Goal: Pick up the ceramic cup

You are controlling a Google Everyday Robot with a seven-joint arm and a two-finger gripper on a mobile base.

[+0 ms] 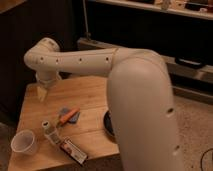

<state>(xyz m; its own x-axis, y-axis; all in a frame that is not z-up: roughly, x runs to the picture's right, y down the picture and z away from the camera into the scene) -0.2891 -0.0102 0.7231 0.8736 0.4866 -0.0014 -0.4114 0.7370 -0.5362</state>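
Showing a pale gripper hung over the far left corner of a wooden bench, at the end of a thick, smooth white arm. Cannot tell whether spread or pressed together; visible only as a short tan block pointing down. Holding nothing that can be made out, and touching none of the loose things on the bench; whether touching the wood itself, cannot tell.

Reaching in from the near right side: a broad rounded segment filling the lower right, then a narrower tube dotted with small dark holes, running left to a ball-like joint above the gripper.

Standing by the near left corner, well apart from the gripper: the ceramic cup, small, round, whitish-pink, slightly tapered, upright with its wide rim facing up.

Just right of the cup, a small clear bottle with a pale cap, upright. Beside that, toward the near edge, a flat dark oblong packet with a light panel, lying at a slant. Toward the middle of the bench, a flat blue item with an orange stick-shaped thing lying across it. Near the right edge, a black bowl, mostly hidden behind the arm.

Bench top of light, grained wood, flat and matte.
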